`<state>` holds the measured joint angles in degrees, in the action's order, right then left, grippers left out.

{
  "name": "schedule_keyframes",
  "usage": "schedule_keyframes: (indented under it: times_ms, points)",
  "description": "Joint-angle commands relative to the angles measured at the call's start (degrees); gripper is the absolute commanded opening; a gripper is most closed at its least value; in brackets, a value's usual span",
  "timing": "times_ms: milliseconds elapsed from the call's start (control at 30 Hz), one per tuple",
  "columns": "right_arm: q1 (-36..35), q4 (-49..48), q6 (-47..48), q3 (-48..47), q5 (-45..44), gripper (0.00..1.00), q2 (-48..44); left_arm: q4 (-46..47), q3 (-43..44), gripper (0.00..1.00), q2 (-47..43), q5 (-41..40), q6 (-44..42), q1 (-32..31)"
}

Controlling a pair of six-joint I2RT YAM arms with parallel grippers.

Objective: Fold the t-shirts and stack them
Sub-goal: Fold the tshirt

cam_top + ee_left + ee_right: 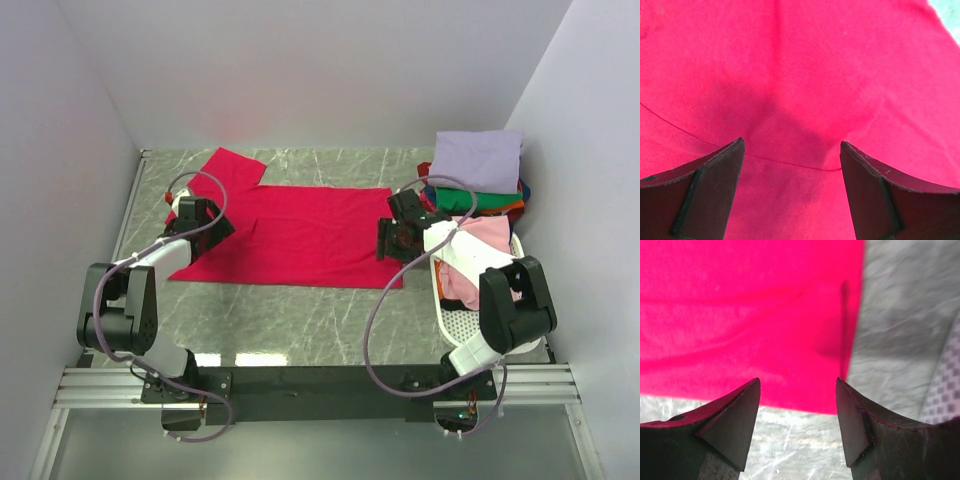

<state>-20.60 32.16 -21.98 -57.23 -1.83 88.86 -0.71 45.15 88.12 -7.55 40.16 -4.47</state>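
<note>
Starting with blind spots, Ben: what is covered?

Ben: Folded in half lengthwise mid-counter, the crimson t-shirt (290, 235), one sleeve pointing back-left. Its left end sits under the left arm's head, so that edge is hidden. In the left wrist view, cloth fills almost the whole frame, with a seam line crossing it. The left pincer (792, 145) is spread with nothing between its fingers. Contact with the cloth: cannot tell.

Ana: Right side?

Ben: The right pincer (797, 380) is spread too and pinches nothing. The shirt's hem corner shows just ahead of its tips, with bare stone beside it. The right arm (510, 300) cuts across the white perforated basket (460, 322) and the pink t-shirt (488, 236) in it. Behind the basket is a folded stack, with the lavender t-shirt (478, 158) on top and the green t-shirt (480, 198) under it. Lower layers show only thin coloured edges.

Ana: Surface, room?

Ben: The counter (300, 310) is grey and veined like marble, with glare near the front. Plain white walls (330, 70) close three sides.
</note>
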Motion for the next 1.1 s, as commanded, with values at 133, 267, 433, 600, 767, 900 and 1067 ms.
schedule_keyframes:
  times_ms: [133,267,433,600,767,900,1067]
  points:
    - [1.62,-1.66,1.32,-4.90,-4.51,0.66,4.12,0.18,0.03,0.83,-2.34,-0.80,0.18,0.08]
    - [1.62,-1.66,1.32,-5.78,-5.03,0.60,6.84,0.27,0.56,0.83,-2.51,-0.01,0.44,0.16]
    - [1.62,-2.98,0.71,-4.21,-5.64,0.58,7.82,0.27,1.35,0.83,-2.69,-0.01,0.44,0.16]
    - [1.62,-3.69,0.27,-3.06,-6.61,0.54,9.22,0.27,1.26,0.83,-2.69,0.34,0.53,0.16]
    - [1.70,-3.42,0.01,-3.06,-7.49,0.48,11.16,0.27,1.09,0.84,-2.77,-0.09,0.18,0.16]
    - [1.70,-3.07,-0.26,-2.71,-8.28,0.47,11.34,0.10,1.00,0.84,-2.95,-0.53,0.27,0.16]
    - [1.97,-2.46,-0.43,-2.36,-8.37,0.47,11.60,0.27,1.00,0.84,-3.04,-0.62,0.18,0.08]
